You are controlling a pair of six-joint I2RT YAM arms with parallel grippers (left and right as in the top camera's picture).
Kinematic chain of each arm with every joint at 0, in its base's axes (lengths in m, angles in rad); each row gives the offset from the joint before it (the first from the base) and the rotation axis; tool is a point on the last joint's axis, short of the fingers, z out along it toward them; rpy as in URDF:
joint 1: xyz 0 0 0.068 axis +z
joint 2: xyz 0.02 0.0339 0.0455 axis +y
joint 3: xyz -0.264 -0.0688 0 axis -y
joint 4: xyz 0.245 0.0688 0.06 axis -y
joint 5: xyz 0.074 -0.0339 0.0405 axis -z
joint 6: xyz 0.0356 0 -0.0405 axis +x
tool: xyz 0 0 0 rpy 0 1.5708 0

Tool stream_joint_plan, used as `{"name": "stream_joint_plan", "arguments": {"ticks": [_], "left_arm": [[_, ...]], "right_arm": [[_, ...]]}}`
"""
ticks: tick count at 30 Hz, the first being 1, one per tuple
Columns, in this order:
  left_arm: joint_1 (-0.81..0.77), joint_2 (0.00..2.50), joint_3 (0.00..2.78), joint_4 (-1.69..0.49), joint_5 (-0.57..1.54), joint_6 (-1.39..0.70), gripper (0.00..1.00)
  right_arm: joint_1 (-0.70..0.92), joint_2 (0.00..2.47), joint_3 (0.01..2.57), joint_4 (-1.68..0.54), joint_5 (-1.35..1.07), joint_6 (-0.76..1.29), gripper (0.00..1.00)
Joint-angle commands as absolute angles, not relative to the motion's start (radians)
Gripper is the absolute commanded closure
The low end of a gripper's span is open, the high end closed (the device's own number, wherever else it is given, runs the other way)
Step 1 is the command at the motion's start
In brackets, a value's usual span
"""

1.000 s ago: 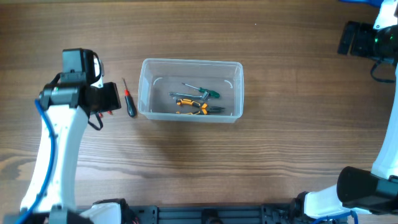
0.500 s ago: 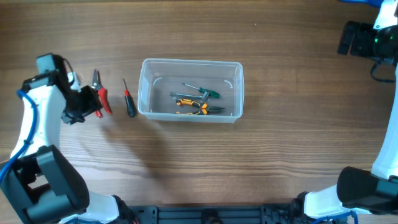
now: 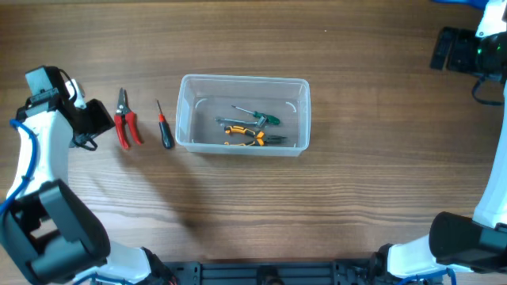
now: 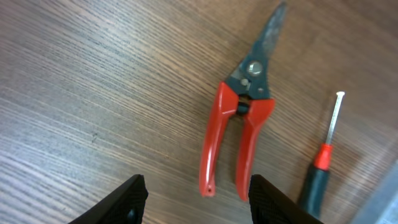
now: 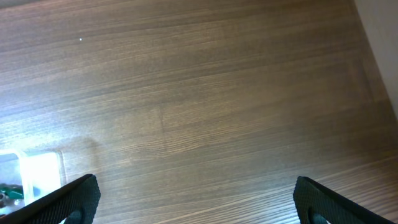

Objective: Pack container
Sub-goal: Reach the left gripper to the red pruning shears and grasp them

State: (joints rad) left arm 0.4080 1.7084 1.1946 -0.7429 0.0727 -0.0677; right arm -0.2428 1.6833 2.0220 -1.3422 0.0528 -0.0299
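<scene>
Clear rounded plastic container (image 3: 238, 77), red-handled pliers (image 4: 239, 134) on grained wood (image 3: 238, 206); left claw (image 4: 198, 193), right claw (image 5: 196, 190) both agape.

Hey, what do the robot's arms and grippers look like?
The left arm and right arm have white links with black joints. A blue cable runs along the left one, and a black cable loops by the right. The left gripper and right gripper are black, with blunt fingers.

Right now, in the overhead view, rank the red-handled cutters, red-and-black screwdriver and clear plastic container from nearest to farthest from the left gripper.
1. The red-handled cutters, just right of the left gripper.
2. The red-and-black screwdriver, next to the right.
3. The clear plastic container, farthest right, mid-table.
</scene>
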Motion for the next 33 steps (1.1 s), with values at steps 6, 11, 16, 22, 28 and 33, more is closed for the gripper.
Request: {"name": "stream_joint_plan", "arguments": {"ticks": [6,11,16,22,28,33], "left_arm": [[0.411,1.876,1.209,-0.693,0.064,-0.032,0.37],[0.410,1.886,1.209,-0.645,0.100,0.023,0.37],[0.407,1.897,1.209,-0.635,0.131,0.049,0.33],[0.378,1.926,1.209,-0.635,0.130,0.050,0.33],[0.345,2.003,1.209,-0.646,0.130,0.049,0.37],[0.341,2.016,1.209,-0.652,0.130,0.049,0.53]], "right_arm": [[-0.241,1.686,2.021,-1.340,0.048,-0.023,0.00],[-0.241,1.686,2.021,-1.340,0.048,-0.023,0.00],[-0.241,1.686,2.021,-1.340,0.048,-0.023,0.00],[-0.241,1.686,2.021,-1.340,0.048,-0.024,0.00],[-0.241,1.686,2.021,-1.340,0.048,-0.024,0.00],[-0.241,1.686,2.021,-1.340,0.048,-0.024,0.00]]}}
